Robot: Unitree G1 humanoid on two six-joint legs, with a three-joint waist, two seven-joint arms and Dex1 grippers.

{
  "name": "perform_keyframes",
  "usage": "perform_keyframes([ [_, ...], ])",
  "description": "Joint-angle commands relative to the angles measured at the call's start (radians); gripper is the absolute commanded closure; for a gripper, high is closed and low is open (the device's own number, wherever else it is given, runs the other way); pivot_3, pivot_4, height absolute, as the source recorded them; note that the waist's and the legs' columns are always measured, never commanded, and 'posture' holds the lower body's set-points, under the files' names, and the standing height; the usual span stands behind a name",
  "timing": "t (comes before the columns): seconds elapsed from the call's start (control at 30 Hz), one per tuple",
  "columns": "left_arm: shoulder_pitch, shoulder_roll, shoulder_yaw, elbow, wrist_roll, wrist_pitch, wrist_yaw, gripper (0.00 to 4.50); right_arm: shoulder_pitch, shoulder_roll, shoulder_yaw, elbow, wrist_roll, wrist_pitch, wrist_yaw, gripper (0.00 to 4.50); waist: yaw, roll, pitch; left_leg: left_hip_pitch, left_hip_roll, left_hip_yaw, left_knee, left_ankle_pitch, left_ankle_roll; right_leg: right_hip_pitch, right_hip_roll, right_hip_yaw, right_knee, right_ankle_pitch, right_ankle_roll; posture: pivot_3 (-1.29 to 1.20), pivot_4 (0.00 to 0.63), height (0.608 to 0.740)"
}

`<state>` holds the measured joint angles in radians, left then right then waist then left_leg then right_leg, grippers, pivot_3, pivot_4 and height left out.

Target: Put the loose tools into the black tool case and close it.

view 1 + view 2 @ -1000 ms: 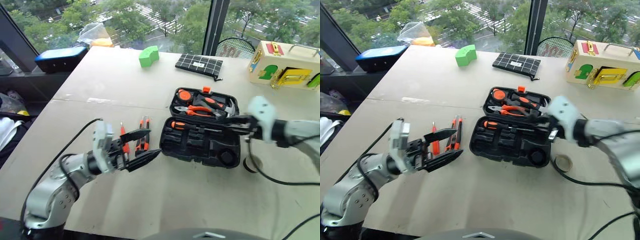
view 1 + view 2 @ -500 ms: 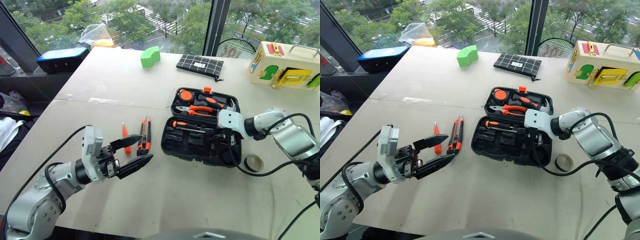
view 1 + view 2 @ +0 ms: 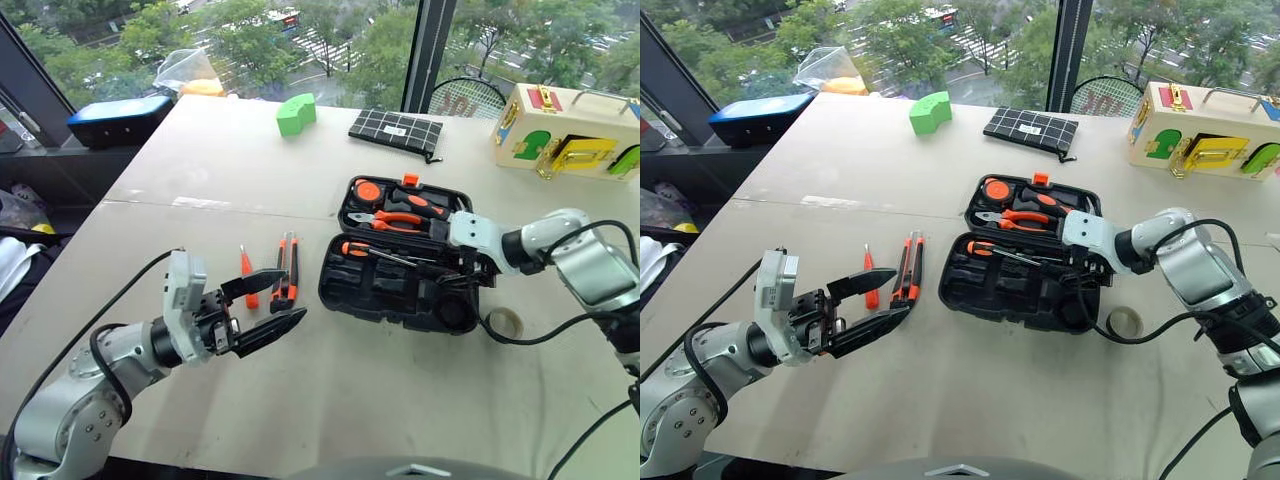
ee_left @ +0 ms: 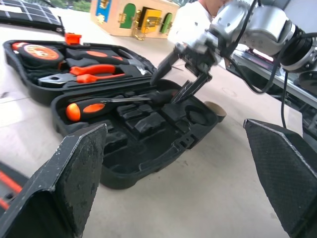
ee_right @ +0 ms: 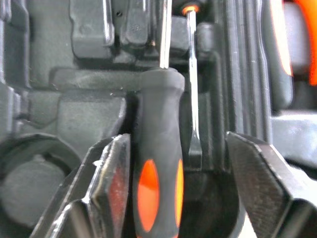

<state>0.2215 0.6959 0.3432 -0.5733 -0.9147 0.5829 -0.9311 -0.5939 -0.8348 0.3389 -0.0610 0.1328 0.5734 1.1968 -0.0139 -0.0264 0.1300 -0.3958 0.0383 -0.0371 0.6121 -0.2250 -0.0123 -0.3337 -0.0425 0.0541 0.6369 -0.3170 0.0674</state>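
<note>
The black tool case [image 3: 345,295] lies open mid-table. My right gripper [image 3: 455,272] reaches down into its tray, open, with its fingers on either side of a screwdriver's black-and-orange handle [image 5: 157,163] that rests in a slot. A second screwdriver [image 3: 362,250] lies beside it in the tray. Left of the case, a small orange pointed tool [image 3: 246,272] and the orange-black utility knife [image 3: 286,280] lie on the table. My left gripper [image 3: 292,293] hovers open and empty just in front of them. The tape roll [image 3: 508,323] sits right of the case.
Hammer, pliers and a round tape measure [image 3: 370,190] sit clipped in the lid. At the far edge stand a blue-topped box [image 3: 120,115], a green block [image 3: 297,112], a black checked pouch [image 3: 397,128] and a wooden latch box [image 3: 560,130]. The right arm's cable loops near the tape roll.
My right gripper came down into the tray with the screwdriver and has opened, leaving the handle lying in the slot. The left gripper has drawn back a little from the case, open.
</note>
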Motion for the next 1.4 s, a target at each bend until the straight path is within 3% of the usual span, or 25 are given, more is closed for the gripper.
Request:
perform_keyframes([
  [0.03,0.007,0.006,0.015,-0.018,-0.013,-0.007,0.002,0.00,0.025,0.035,-0.125,-0.074,0.117,0.045,-0.013,1.65,-0.001,0.002,0.001,0.000,0.000,0.000,0.000,0.000,0.000,0.000,0.000,0.000,0.000,0.000,0.000,0.00,0.150,0.740],
  [0.2,0.027,-0.004,0.020,-0.016,-0.004,-0.017,0.012,0.00,0.129,0.139,-0.259,-0.152,0.204,0.070,-0.155,3.17,0.002,0.001,0.001,-0.001,0.000,0.000,0.000,0.000,0.000,0.000,-0.001,0.001,0.000,0.000,0.000,0.00,0.150,0.740],
  [0.23,0.033,-0.005,0.022,-0.014,-0.001,-0.019,0.013,0.00,0.152,0.165,-0.266,-0.155,0.186,0.059,-0.207,3.74,0.002,0.001,0.000,-0.001,0.000,0.000,0.000,0.000,0.000,0.000,-0.001,0.000,-0.001,0.000,0.000,0.00,0.150,0.740],
  [0.3,0.044,-0.010,0.027,-0.009,0.004,-0.024,0.019,0.00,0.201,0.201,-0.255,-0.158,0.148,0.039,-0.280,4.47,0.002,0.001,0.001,-0.001,0.000,0.000,0.000,0.000,0.000,0.000,-0.001,0.001,0.000,0.000,0.000,0.00,0.150,0.740],
  [0.47,0.064,-0.024,0.027,0.012,0.023,-0.046,0.018,0.00,0.316,0.202,-0.075,-0.097,-0.025,-0.058,-0.347,4.47,-0.001,0.004,0.000,0.000,-0.001,0.001,0.000,0.000,0.000,0.000,-0.002,0.001,0.000,0.000,0.000,0.00,0.150,0.740],
  [0.6,0.069,-0.028,0.022,0.027,0.038,-0.063,0.009,0.00,0.336,0.197,0.014,-0.023,-0.109,-0.156,-0.334,4.47,-0.006,-0.003,-0.006,0.004,0.000,0.002,0.000,0.000,0.000,0.002,0.003,0.001,0.001,-0.001,-0.002,0.00,0.150,0.740],
  [0.8,0.093,-0.040,0.032,0.057,0.056,-0.093,0.001,0.00,0.320,0.199,-0.031,-0.019,-0.084,-0.178,-0.314,4.47,-0.001,-0.003,-0.006,0.012,0.002,0.004,0.000,0.000,0.000,0.008,-0.004,0.006,0.001,-0.003,-0.005,0.00,0.150,0.740],
  [0.97,0.089,-0.054,0.025,0.057,0.050,-0.097,0.016,0.00,0.307,0.300,-0.226,-0.144,0.176,-0.119,-0.308,4.47,0.002,-0.002,-0.004,0.007,0.002,0.001,-0.001,0.000,0.000,0.006,-0.006,0.003,0.000,-0.003,-0.005,0.00,0.150,0.740],
  [1.07,0.085,-0.058,0.021,0.064,0.055,-0.100,0.013,0.00,0.294,0.315,-0.277,-0.202,0.232,-0.077,-0.328,4.47,0.001,0.005,0.000,0.001,0.001,0.000,-0.001,0.000,0.000,0.001,-0.007,0.003,0.000,-0.002,-0.005,0.00,0.150,0.740],
  [1.23,0.078,-0.060,0.015,0.073,0.058,-0.105,0.008,0.00,0.252,0.287,-0.252,-0.169,0.158,-0.048,-0.393,4.47,0.001,0.005,0.001,-0.001,0.000,0.000,-0.005,0.000,0.000,-0.001,-0.008,0.000,-0.003,0.000,-0.002,0.00,0.150,0.740],
  [1.4,0.072,-0.060,0.010,0.079,0.060,-0.107,0.002,0.00,0.190,0.216,-0.129,-0.029,-0.014,-0.117,-0.388,4.47,0.001,0.006,0.001,-0.001,-0.001,0.002,-0.004,0.000,0.000,-0.001,-0.005,0.001,-0.004,-0.002,-0.005,0.00,0.150,0.740],
])
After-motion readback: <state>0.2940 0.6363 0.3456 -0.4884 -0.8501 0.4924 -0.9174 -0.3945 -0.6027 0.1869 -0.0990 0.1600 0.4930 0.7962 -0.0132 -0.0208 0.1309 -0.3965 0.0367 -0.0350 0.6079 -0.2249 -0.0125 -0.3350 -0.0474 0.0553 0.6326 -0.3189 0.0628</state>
